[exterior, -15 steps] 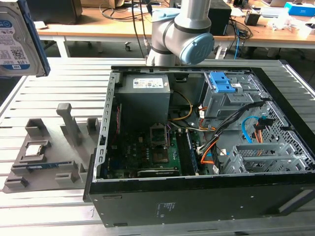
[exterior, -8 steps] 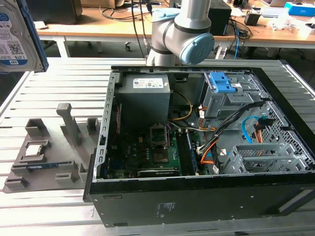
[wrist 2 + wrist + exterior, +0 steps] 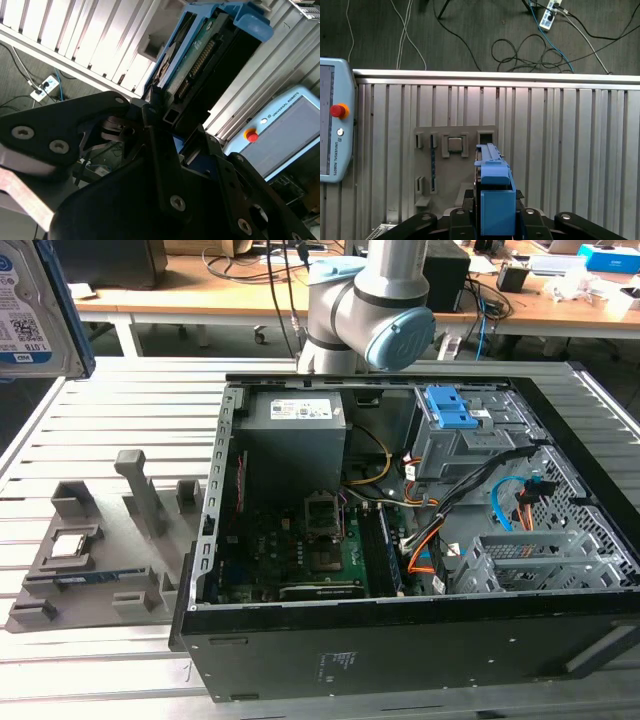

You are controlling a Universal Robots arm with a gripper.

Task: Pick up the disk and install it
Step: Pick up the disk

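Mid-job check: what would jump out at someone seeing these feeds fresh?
The disk, in its blue bracket, looms at the exterior view's upper left, gripped by the tool in the first wrist view. Next, the open computer case fills the middle, a blue latch atop its grey drive bay.

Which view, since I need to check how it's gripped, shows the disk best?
The second wrist view: the disk shows its circuit board edge and blue bracket, with the gripper shut on one end. The exterior view catches part of its labelled face at that view's left edge; the first wrist view sees it end-on, mostly bracket.
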